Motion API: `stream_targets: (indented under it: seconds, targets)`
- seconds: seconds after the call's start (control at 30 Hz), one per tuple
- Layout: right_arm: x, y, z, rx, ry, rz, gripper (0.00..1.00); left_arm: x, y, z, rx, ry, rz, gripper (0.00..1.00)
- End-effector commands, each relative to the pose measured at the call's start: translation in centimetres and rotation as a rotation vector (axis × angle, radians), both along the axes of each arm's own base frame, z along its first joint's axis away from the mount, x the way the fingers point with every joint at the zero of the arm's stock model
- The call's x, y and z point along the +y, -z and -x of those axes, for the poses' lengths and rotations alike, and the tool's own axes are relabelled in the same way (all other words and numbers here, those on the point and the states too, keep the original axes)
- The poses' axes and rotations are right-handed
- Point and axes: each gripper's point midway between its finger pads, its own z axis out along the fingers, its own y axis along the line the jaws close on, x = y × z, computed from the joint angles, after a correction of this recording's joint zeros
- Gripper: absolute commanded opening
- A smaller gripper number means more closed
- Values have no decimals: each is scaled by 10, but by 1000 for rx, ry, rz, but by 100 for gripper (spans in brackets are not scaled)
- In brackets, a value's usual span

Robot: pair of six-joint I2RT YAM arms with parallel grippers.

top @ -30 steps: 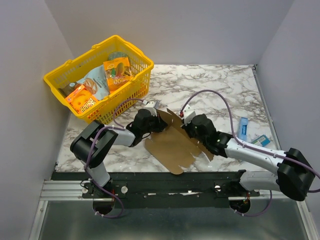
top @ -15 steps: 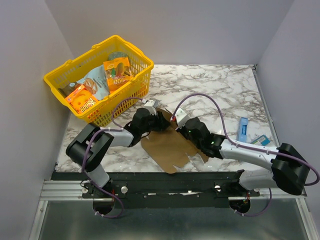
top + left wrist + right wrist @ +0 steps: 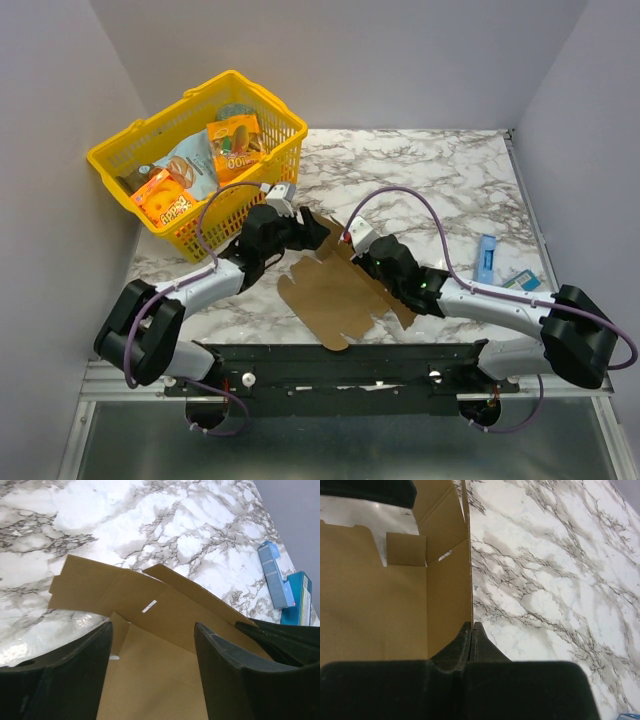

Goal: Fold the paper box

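The paper box (image 3: 330, 295) is a brown die-cut cardboard sheet lying mostly flat near the table's front edge, with one side panel lifted upright. My right gripper (image 3: 354, 254) is shut on the edge of that upright panel; in the right wrist view the gripper (image 3: 471, 625) pinches the thin edge of the paper box (image 3: 375, 605). My left gripper (image 3: 314, 232) is open at the sheet's far left corner. In the left wrist view its fingers (image 3: 90, 660) straddle the paper box (image 3: 150, 605) without closing on it.
A yellow basket (image 3: 250, 200) holding printed snack packs stands at the back left, close behind the left arm. A small blue packet (image 3: 486, 257) and a teal pack (image 3: 522, 280) lie at the right edge, also visible as the blue packet (image 3: 272, 572) in the left wrist view.
My left gripper has opened, let go of the cardboard and drawn back to the left. The right gripper, still shut on the panel, has barely moved.
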Motion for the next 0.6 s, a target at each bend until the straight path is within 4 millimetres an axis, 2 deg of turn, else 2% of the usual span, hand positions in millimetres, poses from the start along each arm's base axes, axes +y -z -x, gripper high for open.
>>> stream_targets:
  seconds: [0.0,0.07,0.17,0.33,0.57]
  targets:
    - [1,-12,-2,-44,7,-10,1,1,-39,-11,-30,-28,62,79]
    - [1,-13,-3,-48,4,-5,1,-6,-53,-15,-52,-8,89,80]
    - [4,-12,-4,-49,-1,1,1,-15,-64,-20,-68,25,104,80]
    - [7,-13,-5,-50,-12,2,1,-28,-60,-26,-57,83,93,82]
    - [6,-10,-6,-47,-4,10,1,-48,-43,-32,-4,169,81,83]
